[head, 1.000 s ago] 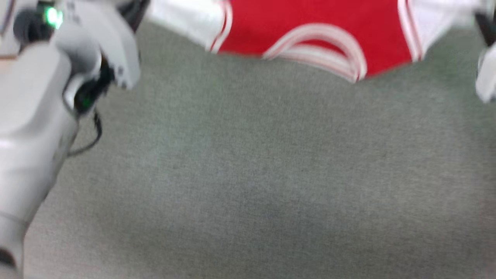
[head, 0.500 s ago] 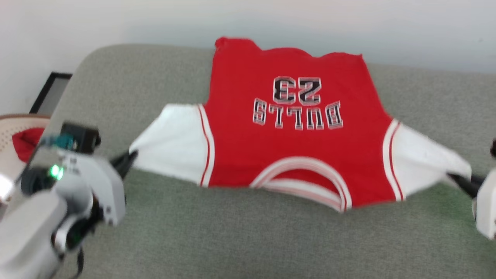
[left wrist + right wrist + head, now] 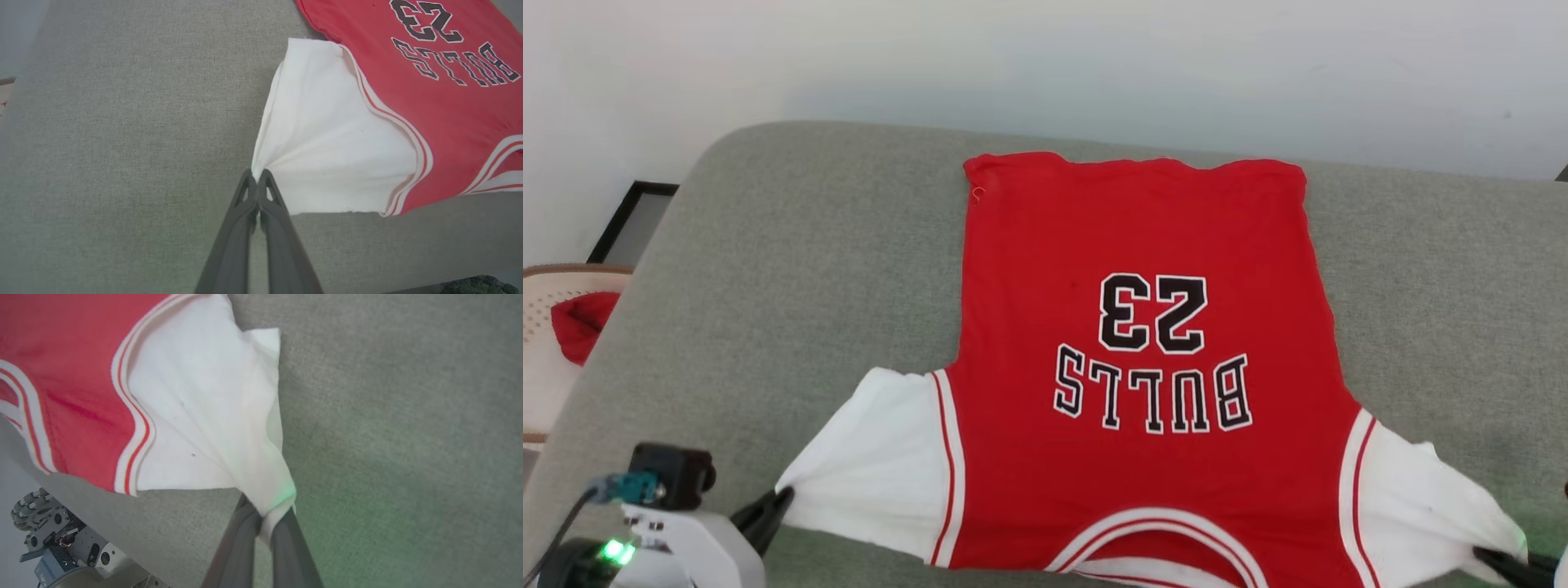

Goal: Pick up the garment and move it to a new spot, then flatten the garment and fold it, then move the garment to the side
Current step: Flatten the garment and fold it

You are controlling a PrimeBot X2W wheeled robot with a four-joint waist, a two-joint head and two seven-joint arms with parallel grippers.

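Grey cloth-covered table top carries the Bulls jersey (image 3: 1127, 237), spread lettering-up. My left hand (image 3: 256, 174) pinches one white sleeve tip (image 3: 263, 161), my right hand (image 3: 267, 516) pinches the other. My head camera has lifted over the last second, showing the body lying flat; folding looks next.

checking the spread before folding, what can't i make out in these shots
- Head view: collar of the garment, cut off by the bottom edge.
- Head view: right gripper, mostly cut off at the corner.
- Every view: the garment's underside, hidden against the grey table top.
- Head view: red cloth at the left edge, too small to identify.
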